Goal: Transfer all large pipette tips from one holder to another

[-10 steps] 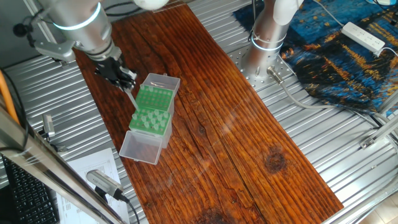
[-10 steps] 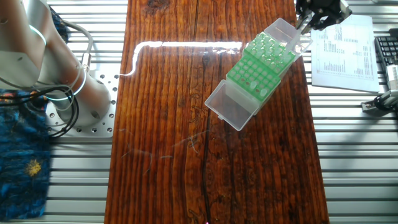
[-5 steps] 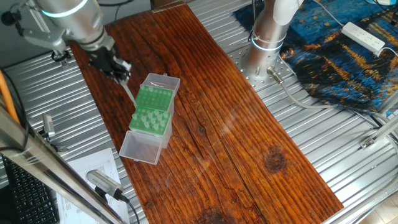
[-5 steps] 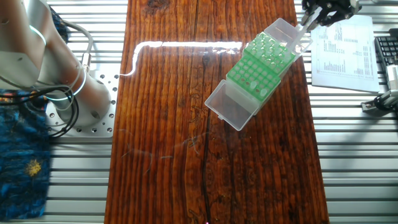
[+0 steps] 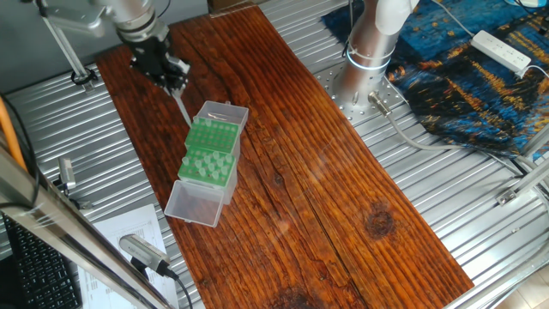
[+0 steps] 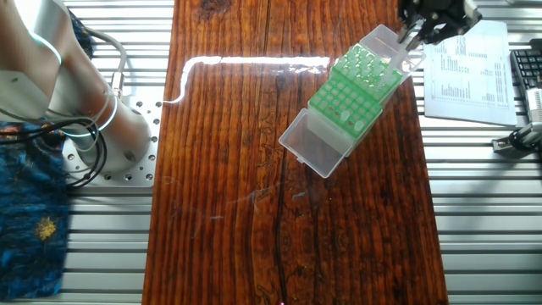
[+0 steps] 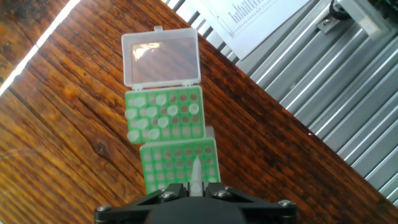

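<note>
Two green racks lie end to end. The far rack [image 7: 165, 115] holds several large pipette tips [image 7: 146, 118] and has its clear lid [image 7: 160, 59] folded open. The near rack [image 7: 179, 163] shows bare holes except for a couple of tips at one edge. My gripper [image 7: 196, 188] hangs above the near rack, shut on one pale pipette tip [image 7: 196, 171] that points down at it. In one fixed view the gripper [image 5: 174, 86] is up and left of the racks [image 5: 211, 150], with the tip [image 5: 182, 110] slanting down from it. In the other fixed view the gripper [image 6: 415, 27] is at the racks' [image 6: 354, 89] upper right end.
A printed sheet [image 6: 470, 68] lies on the ribbed metal bench right of the wooden board [image 6: 229, 195]. The arm's base [image 6: 102, 127] stands at the left. A keyboard [image 6: 527, 72] sits at the far right edge.
My gripper has risen and moved toward the board's far end, carrying the pipette tip up from beside the racks. The racks have not moved.
</note>
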Controlling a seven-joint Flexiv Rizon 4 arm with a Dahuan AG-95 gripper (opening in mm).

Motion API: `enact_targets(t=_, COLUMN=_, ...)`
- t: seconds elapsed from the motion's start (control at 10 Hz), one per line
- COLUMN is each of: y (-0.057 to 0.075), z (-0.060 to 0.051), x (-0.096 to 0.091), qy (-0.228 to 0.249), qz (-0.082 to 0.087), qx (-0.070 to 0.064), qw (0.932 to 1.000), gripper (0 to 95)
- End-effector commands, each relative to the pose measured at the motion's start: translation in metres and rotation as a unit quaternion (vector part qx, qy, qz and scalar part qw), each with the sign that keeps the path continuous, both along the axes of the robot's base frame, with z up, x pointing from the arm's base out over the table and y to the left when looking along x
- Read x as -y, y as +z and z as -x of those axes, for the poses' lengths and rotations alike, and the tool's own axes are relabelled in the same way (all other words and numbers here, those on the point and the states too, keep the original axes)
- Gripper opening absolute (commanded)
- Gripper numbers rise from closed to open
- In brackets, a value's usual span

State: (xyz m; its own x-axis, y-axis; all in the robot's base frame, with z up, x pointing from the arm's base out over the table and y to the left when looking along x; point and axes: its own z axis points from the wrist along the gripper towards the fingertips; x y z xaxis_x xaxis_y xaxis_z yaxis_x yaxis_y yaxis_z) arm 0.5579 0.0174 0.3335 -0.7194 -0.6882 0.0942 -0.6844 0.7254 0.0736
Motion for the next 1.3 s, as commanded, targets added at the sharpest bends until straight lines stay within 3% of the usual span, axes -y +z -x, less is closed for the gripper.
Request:
enact_targets(t=0.1, y=-0.004, z=0.004, x=0.002, qy=-0.003, qz=-0.002, qx=0.008, qw=1.0, gripper=0.0)
enact_targets(t=0.3, y=-0.01, z=0.012, x=0.005, qy=0.002, qz=-0.002, qx=0.014, qw=0.9999, gripper=0.0)
enact_targets(t=1.1, y=-0.021, z=0.027, x=0.009, qy=-0.012, qz=-0.008, qx=0.012, qw=0.9998, gripper=0.0)
enact_targets(t=1.3, y=-0.025, z=0.032, x=0.01, qy=-0.023, qz=-0.017, qx=0.013, qw=0.9995, gripper=0.0)
